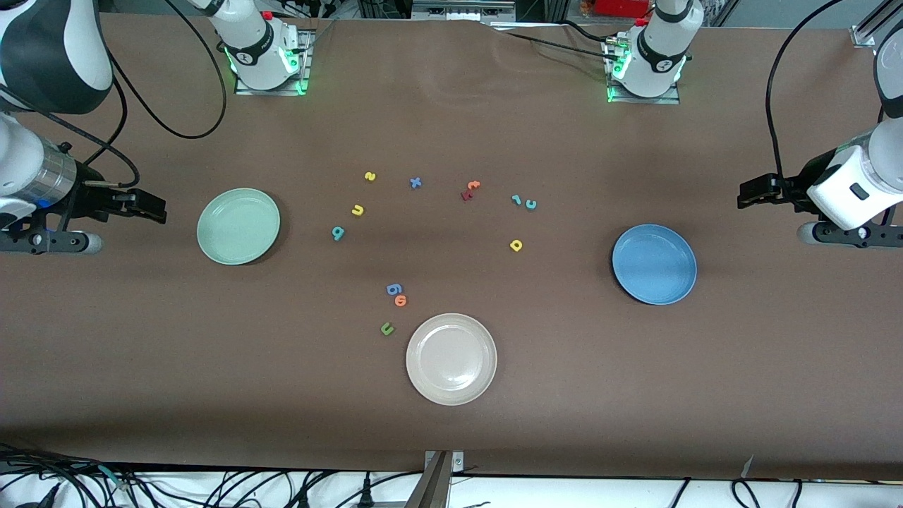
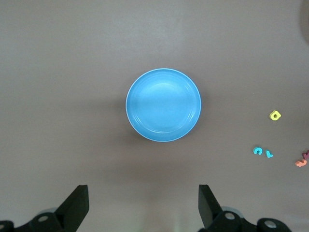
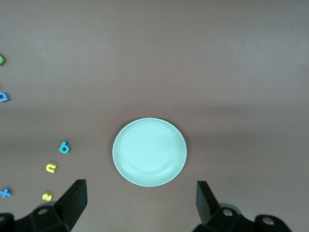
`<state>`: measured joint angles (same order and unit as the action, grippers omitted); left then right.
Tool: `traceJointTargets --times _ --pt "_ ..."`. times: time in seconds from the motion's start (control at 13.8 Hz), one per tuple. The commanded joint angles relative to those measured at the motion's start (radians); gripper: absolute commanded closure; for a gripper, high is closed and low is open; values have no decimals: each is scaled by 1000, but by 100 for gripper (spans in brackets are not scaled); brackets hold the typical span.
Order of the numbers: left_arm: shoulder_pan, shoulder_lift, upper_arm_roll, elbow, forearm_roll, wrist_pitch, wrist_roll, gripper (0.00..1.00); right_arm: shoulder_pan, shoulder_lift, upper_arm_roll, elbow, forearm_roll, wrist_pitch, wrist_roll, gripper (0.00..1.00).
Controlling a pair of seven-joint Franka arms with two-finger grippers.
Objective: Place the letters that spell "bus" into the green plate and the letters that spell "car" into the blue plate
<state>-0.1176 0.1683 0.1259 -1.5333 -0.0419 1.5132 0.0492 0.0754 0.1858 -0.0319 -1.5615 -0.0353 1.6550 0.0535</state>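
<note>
Left of frame centre lie a small yellow piece, the yellow u point(image 1: 358, 209) and teal b point(image 1: 338, 233); the green plate point(image 1: 238, 226) sits at mid-left. Right of centre: teal r point(image 1: 516, 200), teal c point(image 1: 530, 204), yellow a point(image 1: 516, 245), then the blue plate point(image 1: 654, 264). The right gripper point(image 1: 152, 208) and left gripper point(image 1: 751, 192) wait at the frame's edges, jaws apart, holding nothing.

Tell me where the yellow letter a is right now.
The yellow a lies flat on the table, between the white plate and the blue plate, nearer the front camera than the teal r and c.
</note>
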Motion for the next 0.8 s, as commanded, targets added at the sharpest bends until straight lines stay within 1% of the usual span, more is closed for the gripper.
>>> traceJointTargets --times 0.0,0.44,0.73 --pt "-2 8 4 18 13 1 23 0 1 -9 3 -5 -17 -9 6 0" --pt "-2 8 4 18 13 1 23 0 21 -11 4 -6 -15 -18 34 1" --pt "-2 8 4 18 13 1 23 0 92 -2 6 -20 -8 -40 195 2"
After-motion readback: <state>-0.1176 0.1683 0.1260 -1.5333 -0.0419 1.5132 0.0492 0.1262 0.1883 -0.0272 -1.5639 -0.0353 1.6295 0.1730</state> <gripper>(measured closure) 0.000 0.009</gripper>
